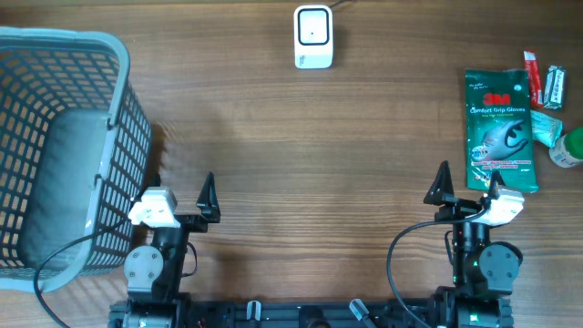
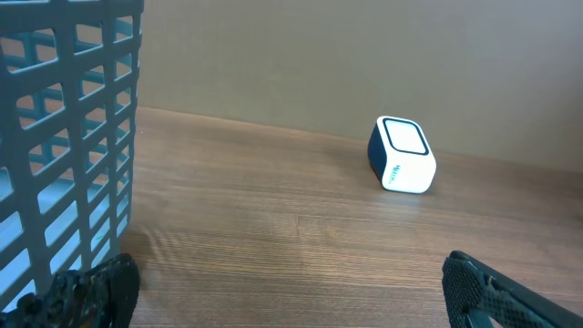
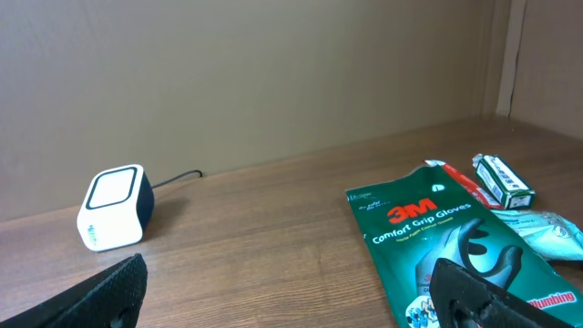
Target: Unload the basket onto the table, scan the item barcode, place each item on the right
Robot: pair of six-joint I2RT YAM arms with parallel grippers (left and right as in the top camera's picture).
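Observation:
The white barcode scanner stands at the far middle of the table, its window facing up; it also shows in the left wrist view and the right wrist view. A green 3M gloves pack lies flat at the right, among smaller items. My left gripper is open over bare wood beside the basket, holding nothing. My right gripper is open and empty too, its right finger over the near edge of the gloves pack.
A tall grey-blue basket fills the left side, close to my left gripper. Right of the gloves pack lie a red-and-white tube, a small box, a pale green packet and a green-capped bottle.

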